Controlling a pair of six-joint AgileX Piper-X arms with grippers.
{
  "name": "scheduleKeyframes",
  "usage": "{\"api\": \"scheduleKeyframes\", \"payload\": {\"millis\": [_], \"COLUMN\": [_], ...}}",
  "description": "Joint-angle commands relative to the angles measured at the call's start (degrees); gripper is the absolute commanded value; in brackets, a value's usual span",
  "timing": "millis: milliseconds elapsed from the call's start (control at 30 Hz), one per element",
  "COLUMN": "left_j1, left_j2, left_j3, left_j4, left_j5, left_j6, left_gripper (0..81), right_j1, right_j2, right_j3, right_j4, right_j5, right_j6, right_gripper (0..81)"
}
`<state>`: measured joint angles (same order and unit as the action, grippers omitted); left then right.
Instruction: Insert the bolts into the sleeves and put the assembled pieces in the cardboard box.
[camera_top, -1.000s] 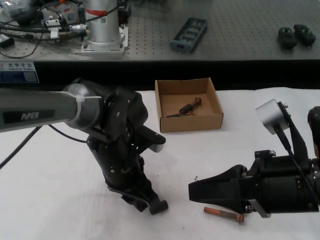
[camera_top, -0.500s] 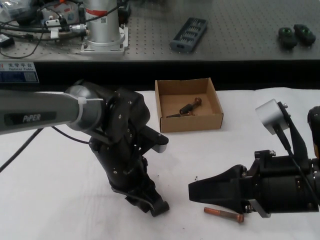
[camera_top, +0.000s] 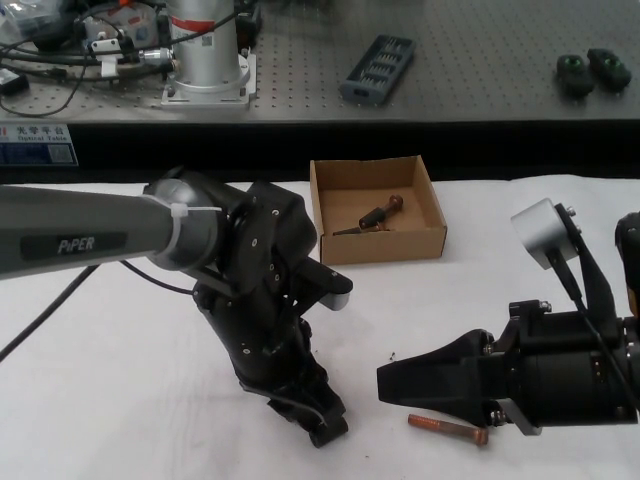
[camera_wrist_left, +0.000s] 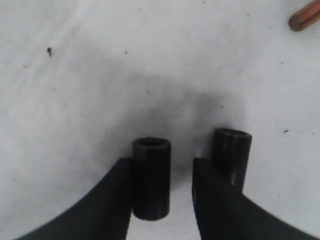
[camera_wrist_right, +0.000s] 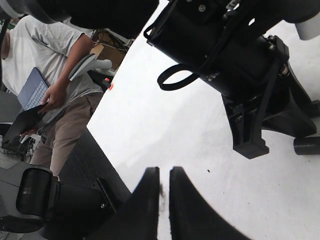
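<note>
One sleeve (camera_wrist_left: 151, 180) sits between the left gripper's (camera_wrist_left: 162, 162) parted fingers, touching one finger with a gap to the other. A second sleeve (camera_wrist_left: 231, 152) is just outside that other finger, both on the white cloth (camera_wrist_left: 100, 75). A bolt (camera_top: 447, 428) lies on the cloth just beside the right gripper (camera_top: 385, 380), whose fingers are nearly together, nothing between them. The box (camera_top: 385, 245), farther back and apart from both grippers, holds one assembled piece (camera_top: 372, 217).
</note>
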<state>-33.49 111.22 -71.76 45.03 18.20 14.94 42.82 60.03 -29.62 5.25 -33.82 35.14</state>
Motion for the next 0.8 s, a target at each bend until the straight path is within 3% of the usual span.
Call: {"api": "scheduleKeyframes", "payload": {"millis": [0,67,267,600,767], "left_j1": [-0.52,-0.52,-0.52,-0.52,0.81], "left_j2": [0.39,0.39,0.39,-0.87,-5.29], "left_j3": [0.48,0.48,0.48,0.48,0.48], "left_j4": [-1.67,-1.26,-1.24,-1.8,-5.04], "left_j5": [-2.69,-3.32,-3.39,-3.14,2.59], "left_j6": [-1.76,-1.76,-1.64,-2.15,-5.83], "left_gripper": [29.3,28.1,13.2,12.5,12.5], "right_j1": [-0.28,-0.28,-0.28,-0.28,-0.4], "right_j2": [-0.47,-0.47,-0.47,-0.47,-0.47], "right_j3": [-0.45,-0.45,-0.45,-0.45,-0.45], "right_j4": [-0.36,-0.36,-0.36,-0.36,-0.36], "right_j5": [-0.56,-0.56,-0.56,-0.56,-0.3], "right_j6": [-0.49,-0.49,-0.49,-0.49,-0.78], "right_gripper": [6.9,6.9,6.9,6.9,6.9]}}
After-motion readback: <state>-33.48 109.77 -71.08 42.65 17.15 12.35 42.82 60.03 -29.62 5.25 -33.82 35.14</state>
